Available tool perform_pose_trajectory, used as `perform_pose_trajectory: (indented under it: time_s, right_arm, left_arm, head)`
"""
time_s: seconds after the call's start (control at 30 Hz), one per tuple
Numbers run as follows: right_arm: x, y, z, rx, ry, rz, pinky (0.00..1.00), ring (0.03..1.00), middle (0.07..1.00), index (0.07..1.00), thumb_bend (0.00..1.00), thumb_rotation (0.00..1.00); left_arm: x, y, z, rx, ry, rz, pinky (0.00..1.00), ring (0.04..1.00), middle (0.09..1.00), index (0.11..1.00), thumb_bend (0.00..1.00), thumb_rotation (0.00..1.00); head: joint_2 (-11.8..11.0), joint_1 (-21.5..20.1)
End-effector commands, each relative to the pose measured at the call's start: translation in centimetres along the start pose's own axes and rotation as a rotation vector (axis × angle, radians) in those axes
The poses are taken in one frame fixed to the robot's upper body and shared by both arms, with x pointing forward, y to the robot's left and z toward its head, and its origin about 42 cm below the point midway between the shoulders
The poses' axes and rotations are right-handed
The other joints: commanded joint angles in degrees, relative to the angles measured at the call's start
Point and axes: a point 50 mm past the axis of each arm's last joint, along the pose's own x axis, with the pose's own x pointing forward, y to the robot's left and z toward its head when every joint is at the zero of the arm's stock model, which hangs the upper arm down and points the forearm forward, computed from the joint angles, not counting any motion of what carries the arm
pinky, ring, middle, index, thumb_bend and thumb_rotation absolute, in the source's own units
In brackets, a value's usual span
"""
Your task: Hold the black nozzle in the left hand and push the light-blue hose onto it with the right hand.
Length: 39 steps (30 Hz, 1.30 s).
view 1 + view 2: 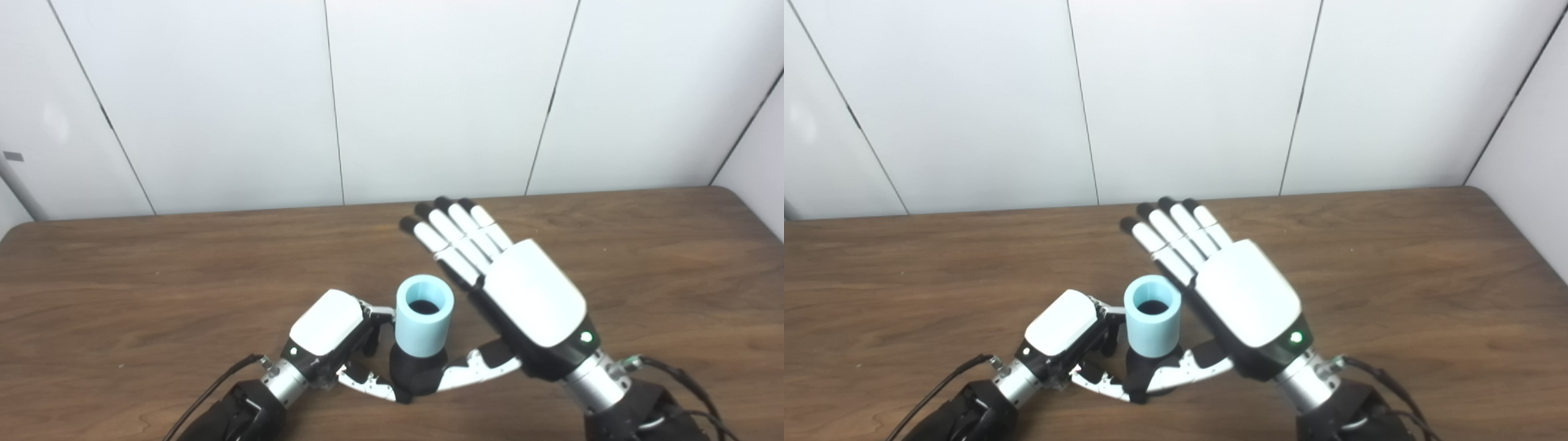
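Between both hands, light-blue hose (424, 315) atop black nozzle (416, 375).

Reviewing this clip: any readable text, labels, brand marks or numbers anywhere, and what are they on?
None readable in either view.
Light-blue hose: plain, no print.
Black nozzle: no marking visible.
Left hand and right hand: blank white shells, each with only a green indicator light.

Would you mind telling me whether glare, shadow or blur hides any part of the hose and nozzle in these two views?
Left eye view: lighting is soft and even; the light-blue hose is sharp, with no glare. The black nozzle reads as a dark, featureless mass. Right eye view: likewise, with the right hand bright but not blown out, and only faint shadow on the table.
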Motion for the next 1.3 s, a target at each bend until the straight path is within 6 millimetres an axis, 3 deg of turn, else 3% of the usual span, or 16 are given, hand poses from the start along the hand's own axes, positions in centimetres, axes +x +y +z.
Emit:
perform_pose_trajectory:
  time_s: [0.0, 0.07, 0.1, 0.2, 0.27, 0.33, 0.6, 1.07, 1.2, 1.27]
  right_arm:
    - [-0.6, 0.0, -1.0, 0.159, 0.078, -0.147, 0.84, 0.923, 0.959, 0.933, 0.82, 0.95]
    - [-1.5, 1.1, -2.1, 0.262, 0.146, -0.226, 0.76, 0.872, 0.909, 0.893, 0.72, 0.85]
    - [-1.9, 1.7, -2.6, 0.306, 0.19, -0.261, 0.75, 0.867, 0.904, 0.889, 0.7, 0.84]
    - [-3.2, 3.8, -4.1, 0.444, 0.333, -0.341, 0.71, 0.831, 0.866, 0.84, 0.54, 0.73]
    - [-4.2, 5.1, -5.0, 0.496, 0.391, -0.347, 0.71, 0.827, 0.874, 0.844, 0.43, 0.64]
    - [-5.3, 6.1, -5.9, 0.522, 0.447, -0.333, 0.73, 0.836, 0.874, 0.843, 0.4, 0.6]
    - [-7.0, 7.7, -7.9, 0.569, 0.587, -0.277, 0.78, 0.859, 0.873, 0.844, 0.48, 0.77]
    - [-7.2, 8.3, -8.5, 0.551, 0.608, -0.21, 0.8, 0.872, 0.889, 0.86, 0.5, 0.81]
    - [-7.0, 8.2, -8.4, 0.554, 0.606, -0.208, 0.81, 0.883, 0.9, 0.868, 0.51, 0.82]
    - [-7.0, 8.1, -8.4, 0.548, 0.605, -0.201, 0.82, 0.888, 0.905, 0.874, 0.52, 0.82]
  left_arm:
    - [-5.1, -8.3, 1.7, -0.099, 0.09, -0.235, 0.29, 0.342, 0.402, 0.516, 0.51, 0.0]
    - [-5.1, -8.3, 1.6, -0.097, 0.088, -0.234, 0.3, 0.351, 0.411, 0.518, 0.52, 0.0]
    - [-5.1, -8.3, 1.6, -0.097, 0.088, -0.233, 0.3, 0.351, 0.411, 0.518, 0.52, 0.0]
    - [-5.2, -8.3, 1.6, -0.098, 0.093, -0.234, 0.3, 0.352, 0.414, 0.519, 0.52, 0.0]
    - [-5.2, -8.3, 1.6, -0.099, 0.095, -0.236, 0.31, 0.367, 0.419, 0.52, 0.52, 0.0]
    - [-5.2, -8.2, 1.7, -0.097, 0.095, -0.24, 0.31, 0.368, 0.418, 0.521, 0.52, 0.0]
    - [-5.2, -8.1, 1.6, -0.09, 0.108, -0.219, 0.33, 0.376, 0.421, 0.523, 0.52, 0.0]
    - [-5.8, -6.8, -0.1, -0.054, 0.135, -0.194, 0.3, 0.35, 0.422, 0.521, 0.52, 0.0]
    - [-5.9, -5.7, -0.4, -0.038, 0.166, -0.22, 0.29, 0.343, 0.418, 0.521, 0.52, 0.0]
    - [-5.9, -4.5, -0.3, -0.029, 0.212, -0.25, 0.33, 0.391, 0.438, 0.523, 0.52, 0.0]
  head:
    - [0.0, -0.2]
    - [-0.1, -0.1]
    - [-0.1, 0.1]
    - [-0.1, 0.1]
    - [0.1, 0.1]
    - [0.1, 0.2]
    - [0.2, 0.1]
    - [-0.4, 0.5]
    - [-0.5, 0.8]
    - [-0.7, 1.3]
